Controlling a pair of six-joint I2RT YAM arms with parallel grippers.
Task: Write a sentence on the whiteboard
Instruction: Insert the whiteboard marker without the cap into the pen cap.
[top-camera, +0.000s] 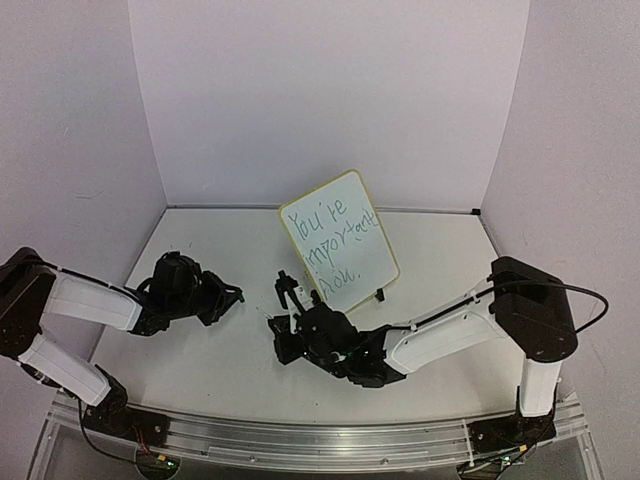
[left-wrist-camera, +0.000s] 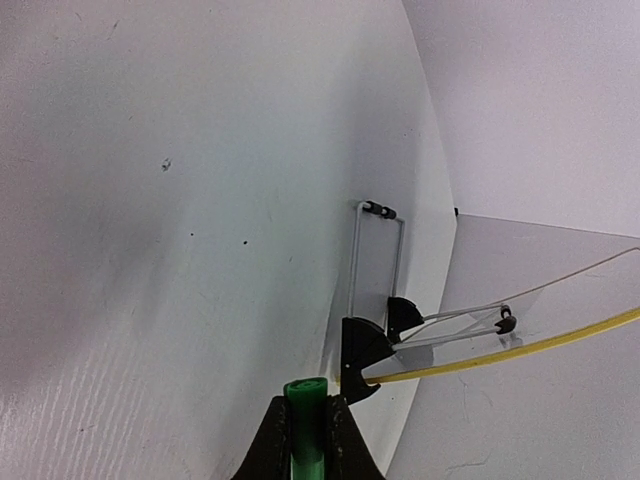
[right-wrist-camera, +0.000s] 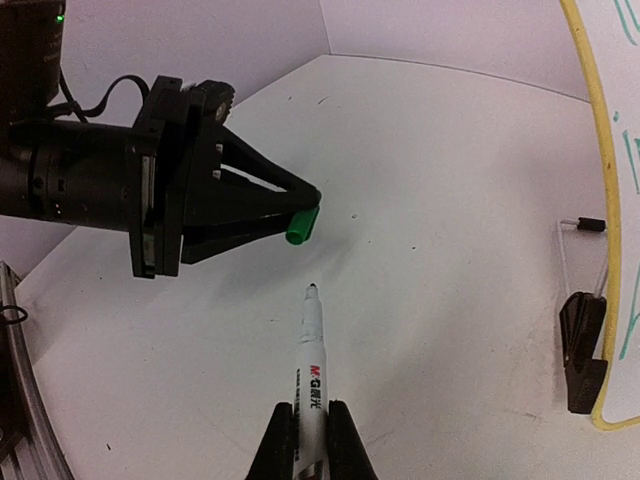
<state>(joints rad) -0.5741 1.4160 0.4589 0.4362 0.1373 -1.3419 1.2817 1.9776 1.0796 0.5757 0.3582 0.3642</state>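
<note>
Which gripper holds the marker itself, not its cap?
The right gripper, shut on the white marker, whose bare tip points toward the left gripper. The left one pinches only the green cap.

This is a robotics laboratory test cell. Two white-and-black robot arms, the left arm (top-camera: 88, 300) and the right arm (top-camera: 445, 338), are bolted to an aluminium rail (top-camera: 300, 437) along the near edge of a plain white table (top-camera: 220, 372), with an exposed cable (top-camera: 603, 296) looping off the right arm's elbow housing. Blank pale panels enclose the work surface on three sides, a back panel (top-camera: 330, 90) and side panels (top-camera: 70, 120), and a green indicator light (right-wrist-camera: 58, 17) glows on an actuator housing.
</note>
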